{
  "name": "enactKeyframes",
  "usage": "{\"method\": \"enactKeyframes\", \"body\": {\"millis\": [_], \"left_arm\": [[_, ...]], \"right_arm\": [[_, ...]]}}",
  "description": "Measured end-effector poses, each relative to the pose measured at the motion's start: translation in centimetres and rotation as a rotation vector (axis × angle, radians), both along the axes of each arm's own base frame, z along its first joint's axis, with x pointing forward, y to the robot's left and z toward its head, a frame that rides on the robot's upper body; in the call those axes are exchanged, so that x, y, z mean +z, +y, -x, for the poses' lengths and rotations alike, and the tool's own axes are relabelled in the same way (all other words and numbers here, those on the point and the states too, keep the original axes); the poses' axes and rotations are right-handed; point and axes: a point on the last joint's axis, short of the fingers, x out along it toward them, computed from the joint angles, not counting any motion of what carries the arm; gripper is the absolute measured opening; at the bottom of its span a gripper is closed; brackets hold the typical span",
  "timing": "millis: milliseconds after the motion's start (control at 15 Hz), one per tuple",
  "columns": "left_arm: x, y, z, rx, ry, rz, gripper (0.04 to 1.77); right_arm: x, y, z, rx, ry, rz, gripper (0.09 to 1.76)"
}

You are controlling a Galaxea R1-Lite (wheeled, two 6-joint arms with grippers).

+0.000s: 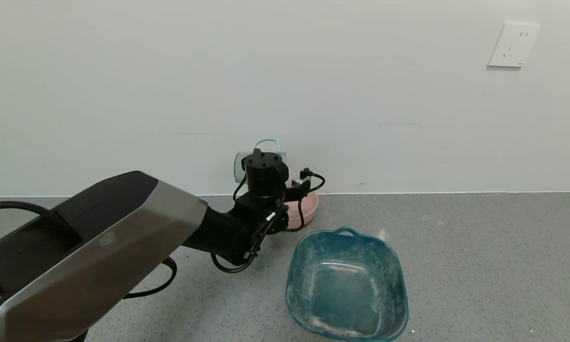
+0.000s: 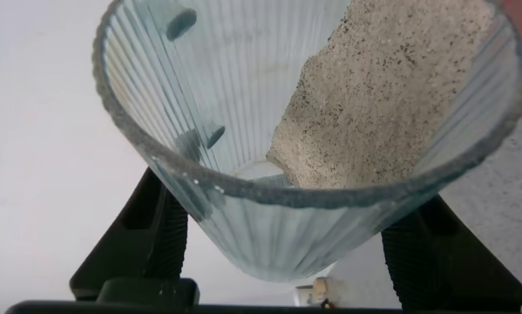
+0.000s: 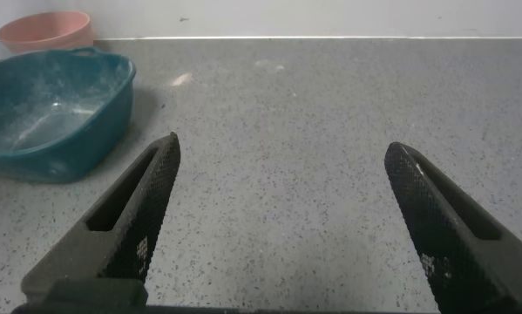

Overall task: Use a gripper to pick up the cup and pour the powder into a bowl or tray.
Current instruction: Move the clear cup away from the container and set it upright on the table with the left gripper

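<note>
My left gripper (image 2: 287, 253) is shut on the cup (image 2: 269, 231), a clear ribbed tumbler, and holds it tilted. The powder (image 2: 391, 96) lies along the cup's lower wall, reaching towards the rim. In the head view the black wrist (image 1: 265, 175) hides most of the cup (image 1: 237, 167), which is raised near the wall, just left of the pink bowl (image 1: 308, 209). The teal tray (image 1: 295, 266), smeared with white dust, sits in front of the bowl. My right gripper (image 3: 278, 201) is open and empty, low over the grey floor, out of the head view.
The white wall stands right behind the bowl, with a socket (image 1: 513, 45) high on the right. In the right wrist view the tray (image 3: 43, 113) and the bowl (image 3: 47, 30) lie far off to one side. Grey speckled floor stretches right of the tray.
</note>
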Motion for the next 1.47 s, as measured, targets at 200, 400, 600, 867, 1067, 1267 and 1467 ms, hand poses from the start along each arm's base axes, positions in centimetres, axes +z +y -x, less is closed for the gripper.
{"method": "enactKeyframes", "body": {"millis": [200, 400, 600, 867, 1067, 1267, 1467], "left_arm": [[0.0, 0.4, 0.6, 0.002, -0.001, 0.059, 1.27], [0.0, 1.2, 1.6, -0.007, 0.018, 0.152, 1.27], [0.6, 2.1, 2.8, -0.033, 0.070, 0.274, 1.27], [1.6, 4.4, 4.4, -0.057, 0.087, 0.451, 1.27], [1.3, 7.0, 5.3, -0.047, 0.106, 0.570, 1.27], [1.1, 8.6, 6.0, -0.046, 0.103, 0.759, 1.27], [1.7, 10.1, 6.4, -0.093, 0.112, 0.952, 1.27]], "right_arm": [[0.0, 0.0, 0.0, 0.000, 0.000, 0.000, 1.71], [0.0, 0.0, 0.0, 0.000, 0.000, 0.000, 1.71], [0.0, 0.0, 0.0, 0.000, 0.000, 0.000, 1.71], [0.0, 0.0, 0.0, 0.000, 0.000, 0.000, 1.71], [0.0, 0.0, 0.0, 0.000, 0.000, 0.000, 1.71], [0.0, 0.0, 0.0, 0.001, 0.000, 0.000, 1.71], [0.0, 0.0, 0.0, 0.000, 0.000, 0.000, 1.71]]}}
